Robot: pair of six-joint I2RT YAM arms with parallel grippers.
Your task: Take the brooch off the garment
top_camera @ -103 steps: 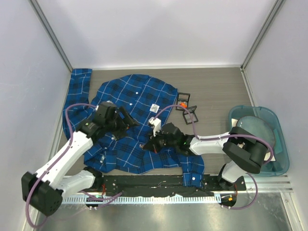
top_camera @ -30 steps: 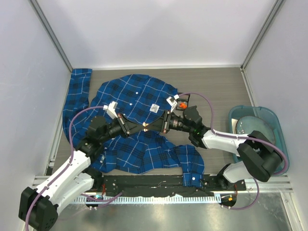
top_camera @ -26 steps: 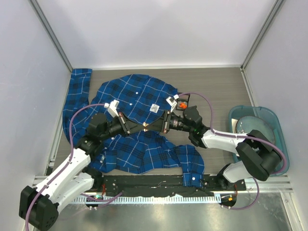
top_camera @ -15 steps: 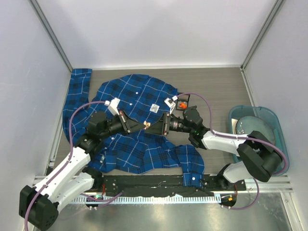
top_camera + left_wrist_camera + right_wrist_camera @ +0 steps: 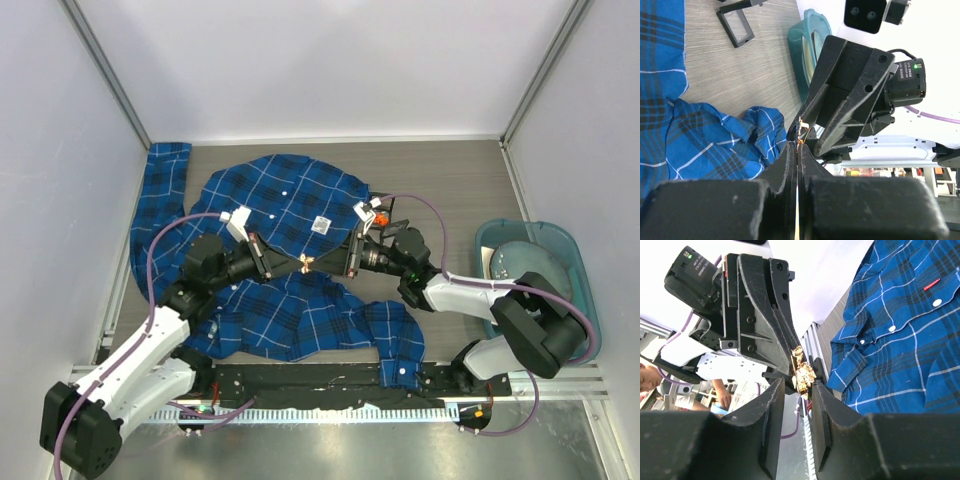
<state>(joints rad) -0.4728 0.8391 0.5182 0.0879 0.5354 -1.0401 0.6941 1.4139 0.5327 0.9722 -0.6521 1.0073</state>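
Note:
The blue plaid garment (image 5: 290,200) lies spread on the table, and shows in the left wrist view (image 5: 700,145) and the right wrist view (image 5: 900,325). The small golden brooch (image 5: 307,263) hangs above it, pinched at the tips of my left gripper (image 5: 300,264), which is shut on it. In the left wrist view the brooch (image 5: 801,136) sits just beyond that gripper's (image 5: 797,145) closed fingers. My right gripper (image 5: 320,263) faces it tip to tip. Its jaws (image 5: 799,385) stand apart on either side of the brooch (image 5: 802,371), with a gap showing.
Two black frames (image 5: 388,225) and a small orange piece (image 5: 378,215) lie right of the garment. A teal bin (image 5: 545,290) with a round lid sits at the far right. Grey walls close in both sides.
Earlier only the right gripper was low over the shirt; now the two meet tip to tip above it. In the last second the right gripper drew back slightly to the right while the left kept its hold.

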